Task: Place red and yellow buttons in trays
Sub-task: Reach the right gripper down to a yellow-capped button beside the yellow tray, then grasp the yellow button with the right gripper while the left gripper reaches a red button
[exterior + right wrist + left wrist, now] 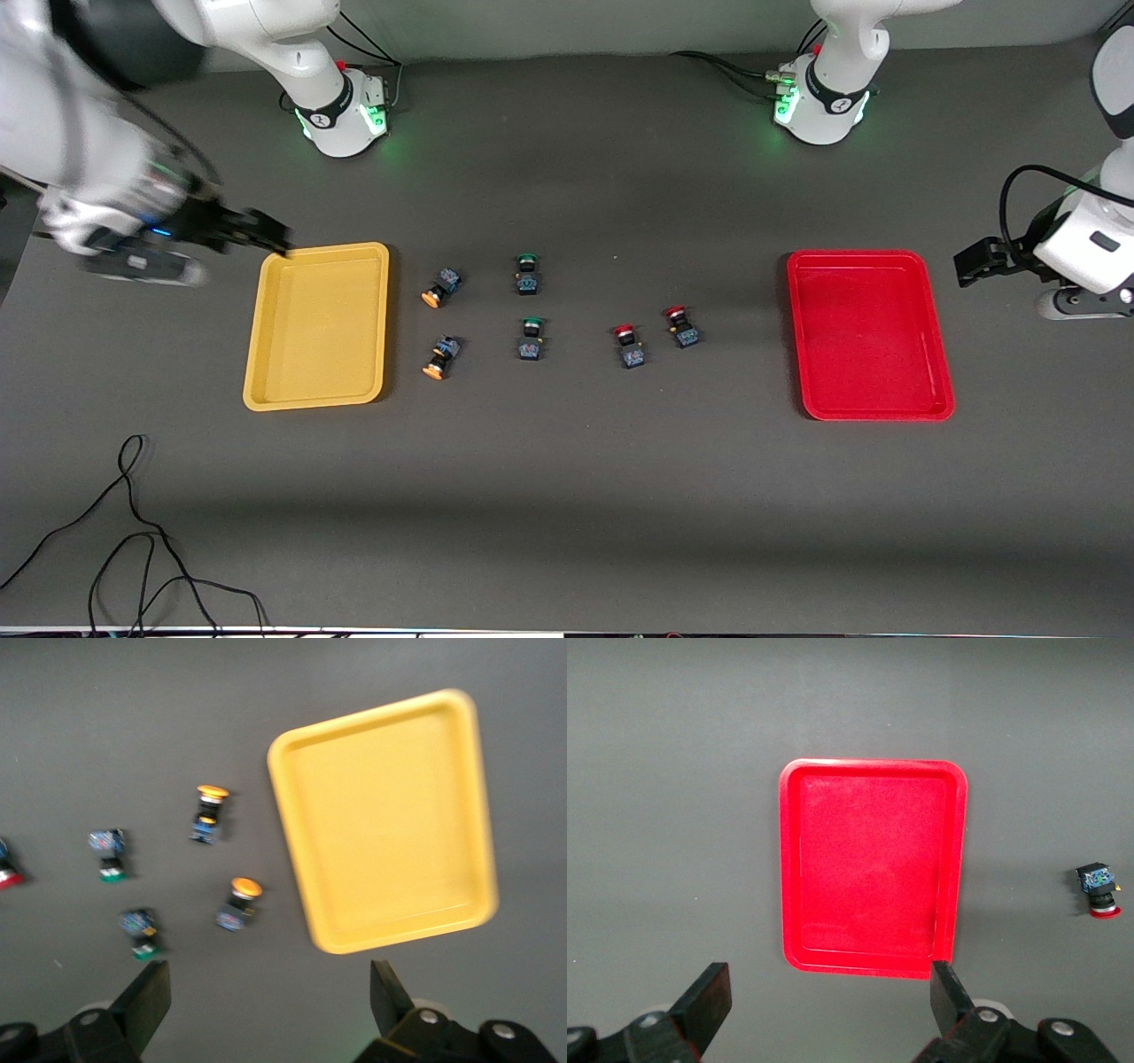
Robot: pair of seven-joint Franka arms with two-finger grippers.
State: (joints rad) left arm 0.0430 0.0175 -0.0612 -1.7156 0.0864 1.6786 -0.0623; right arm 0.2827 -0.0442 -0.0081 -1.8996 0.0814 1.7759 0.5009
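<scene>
Two orange-yellow-capped buttons [440,288] [440,357] lie beside the empty yellow tray [315,326]. Two red-capped buttons [628,345] [681,325] lie mid-table, well apart from the empty red tray [871,335]. My right gripper [266,235] is open and empty, up over the table at the yellow tray's corner. Its wrist view shows the yellow tray [385,819], both yellow buttons [208,813] [239,902] and the open right gripper [270,1001]. My left gripper [974,263] is open and empty over the table beside the red tray. Its wrist view shows the red tray [873,877], one red button [1099,890] and the open left gripper [828,1001].
Two green-capped buttons [528,273] [531,338] lie between the yellow and red ones; they also show in the right wrist view [110,853] [139,933]. A black cable [133,532] loops on the table near the front camera at the right arm's end.
</scene>
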